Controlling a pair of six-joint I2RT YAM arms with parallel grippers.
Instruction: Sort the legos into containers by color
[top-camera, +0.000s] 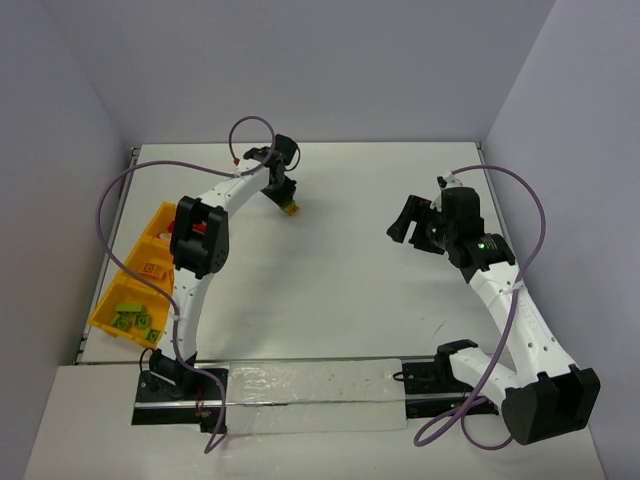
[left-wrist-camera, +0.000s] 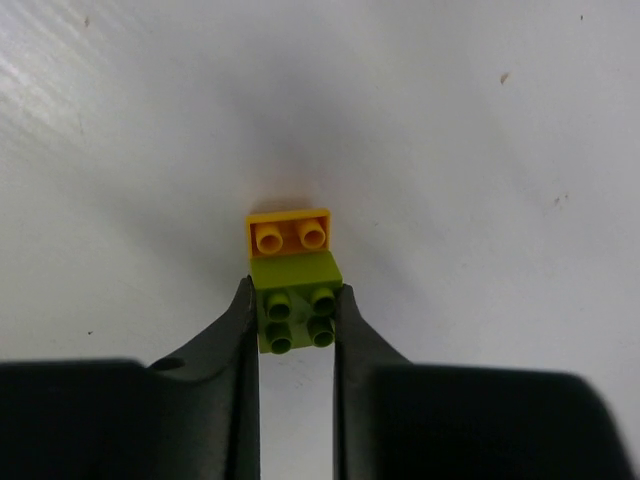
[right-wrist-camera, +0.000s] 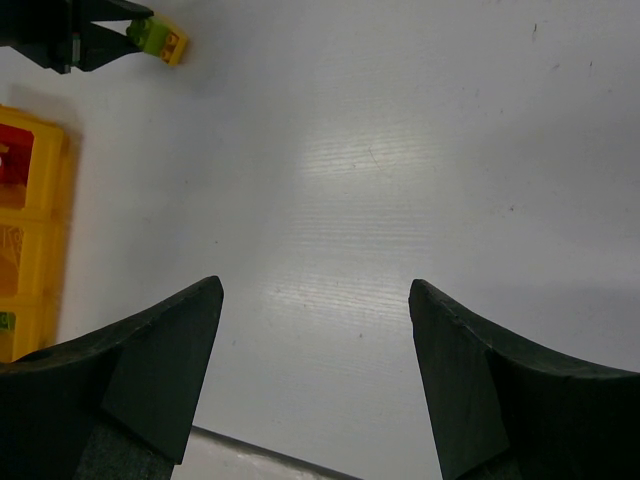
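Note:
My left gripper is shut on the lime green brick of a two-colour clump, with a yellow brick stuck on its far end. In the top view the left gripper holds the clump just above the table, far centre-left. The clump also shows in the right wrist view. My right gripper is open and empty; in the top view the right gripper hovers at the right of the middle. The orange-yellow tray lies at the left edge, holding green bricks, a yellow brick and red bricks.
The left arm passes over the tray's far compartments and hides part of them. Purple cables loop over both arms. A clear plastic sheet lies along the near edge between the arm bases. White walls close in the table.

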